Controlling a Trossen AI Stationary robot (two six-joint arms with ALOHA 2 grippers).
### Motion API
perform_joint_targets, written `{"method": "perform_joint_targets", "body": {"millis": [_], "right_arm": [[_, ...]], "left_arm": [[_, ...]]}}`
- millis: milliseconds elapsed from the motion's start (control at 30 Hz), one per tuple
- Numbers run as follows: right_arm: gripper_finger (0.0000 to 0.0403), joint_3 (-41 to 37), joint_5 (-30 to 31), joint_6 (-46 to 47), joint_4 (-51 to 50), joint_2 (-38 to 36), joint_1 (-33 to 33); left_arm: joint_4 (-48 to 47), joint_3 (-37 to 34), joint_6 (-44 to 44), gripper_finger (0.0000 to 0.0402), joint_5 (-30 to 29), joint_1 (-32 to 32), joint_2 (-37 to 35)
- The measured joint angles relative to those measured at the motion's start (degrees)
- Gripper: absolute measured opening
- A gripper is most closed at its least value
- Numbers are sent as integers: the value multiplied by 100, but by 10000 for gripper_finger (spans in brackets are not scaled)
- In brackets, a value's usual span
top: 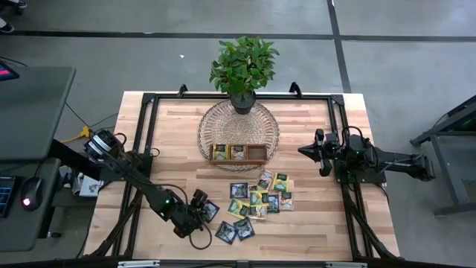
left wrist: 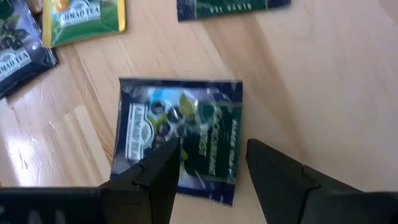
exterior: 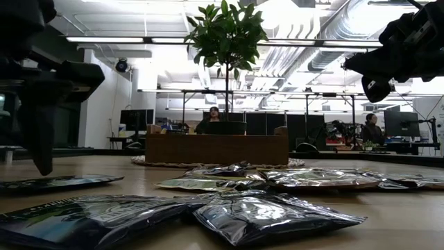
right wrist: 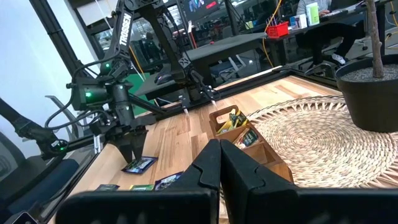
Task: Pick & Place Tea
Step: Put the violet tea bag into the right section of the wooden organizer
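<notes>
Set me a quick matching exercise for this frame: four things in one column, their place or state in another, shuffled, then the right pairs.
1. left gripper
2. right gripper
3. potted plant
4. wooden tray

A. shut, waiting at the table's right side
B. standing at the woven mat's far edge
C. open above a dark sachet
D. on the woven mat, some tea inside

Pairs: 1-C, 2-A, 3-B, 4-D

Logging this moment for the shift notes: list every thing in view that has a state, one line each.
left gripper: open, hovering over a dark sachet, nothing held.
dark sachet: flat on the table, not gripped.
right gripper: shut, empty, raised at the table's right side.
wooden tray: on the woven mat, sachets in two compartments, the third looks empty.
loose sachets: scattered flat, some overlapping.
plant: upright in its pot.
</notes>
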Motion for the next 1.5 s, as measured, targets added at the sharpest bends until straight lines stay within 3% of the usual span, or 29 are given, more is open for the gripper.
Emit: {"method": "perform_joint_targets", "body": {"millis": [333,533,767,1133,1500], "right_arm": [[0,0,-2,0,1,-2,2],[0,0,1,0,0,1,2],[0,0,1,0,-1,1,0],[0,-1,-1,0,-1,0,2],[0,0,1,0,2,-2,0]], "left_arm": [[378,-209,-98,169,174,112,25],[834,-531,-511,110,342,115,10],[920,-612,-768,11,467,108,8],[685,-392,-1140,0,464,110,-53],[-473,172,-1095,0,-69,121,-450]]}}
